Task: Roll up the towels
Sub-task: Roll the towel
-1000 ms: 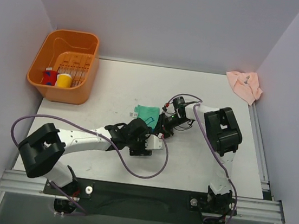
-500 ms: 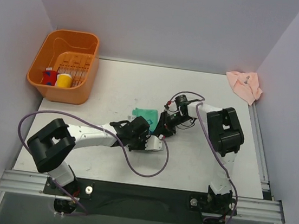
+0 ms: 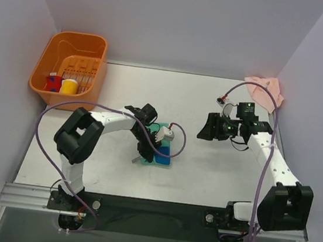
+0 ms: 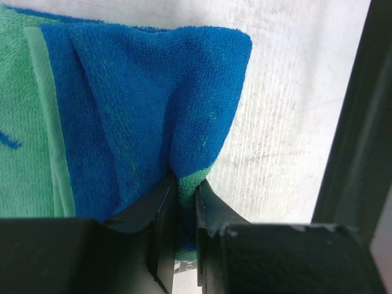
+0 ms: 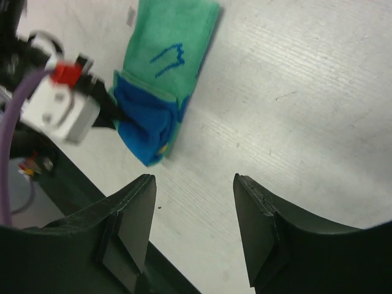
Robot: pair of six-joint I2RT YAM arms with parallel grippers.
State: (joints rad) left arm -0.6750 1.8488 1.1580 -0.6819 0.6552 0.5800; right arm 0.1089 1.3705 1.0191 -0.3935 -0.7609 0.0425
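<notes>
The green and blue towel [image 3: 164, 152] lies folded in the middle of the table, its blue half [image 4: 135, 92] turned up on top. My left gripper [image 4: 187, 184] is shut on a pinched fold at the towel's blue edge, and stands over the towel [image 3: 151, 146]. My right gripper [image 5: 193, 184] is open with nothing between its fingers, off to the right of that towel [image 5: 164, 73] and above bare table [image 3: 205, 129]. The pale pink towel [image 3: 272, 87] lies crumpled at the back right corner, partly crossed by the right arm's cable.
An orange basket [image 3: 92, 92] at the back left holds a red thing [image 3: 52, 83] and a yellow thing [image 3: 68, 86]. White walls close in the table on three sides. The left arm's purple cable [image 3: 178, 136] loops beside the green and blue towel.
The left gripper has swung round and shut on the green and blue towel. The right gripper has opened and pulled away to the right.
</notes>
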